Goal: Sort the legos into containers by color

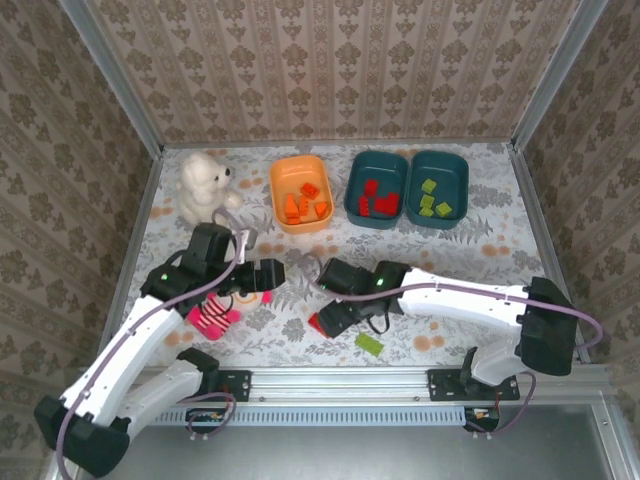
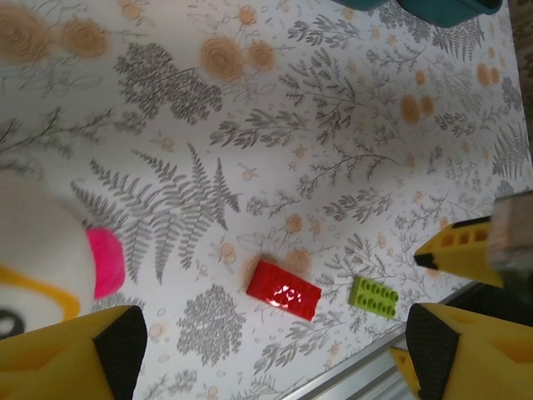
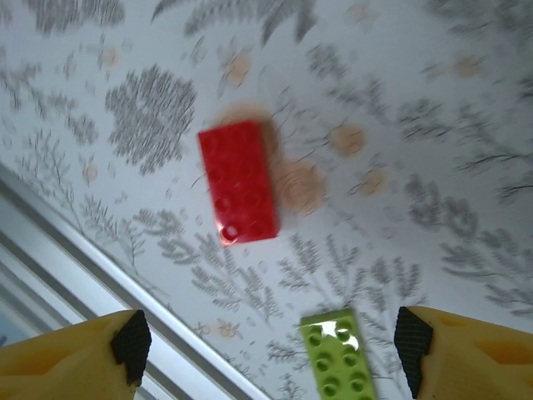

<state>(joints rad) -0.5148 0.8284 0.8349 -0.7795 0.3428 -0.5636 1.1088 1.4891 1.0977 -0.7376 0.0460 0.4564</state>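
Note:
Two legos lie loose on the patterned table near its front edge: a red one [image 1: 320,323] [image 2: 283,290] [image 3: 237,182] and a light green one [image 1: 369,343] [image 2: 374,297] [image 3: 340,354]. My right gripper [image 1: 338,308] [image 3: 272,346] hovers over them, open and holding nothing; the green lego lies on the table below the gap, nearer the right finger. My left gripper [image 1: 258,280] [image 2: 275,350] is open and empty, left of the red lego. At the back stand the orange container [image 1: 300,193] with orange legos, a teal container [image 1: 375,188] with red ones, and a teal container [image 1: 438,188] with green ones.
A white plush bear [image 1: 205,187] sits at the back left. A pink-striped plush [image 1: 212,315] [image 2: 50,258] lies under my left arm. The metal rail [image 1: 340,380] [image 2: 358,375] runs along the table's near edge, close to both loose legos.

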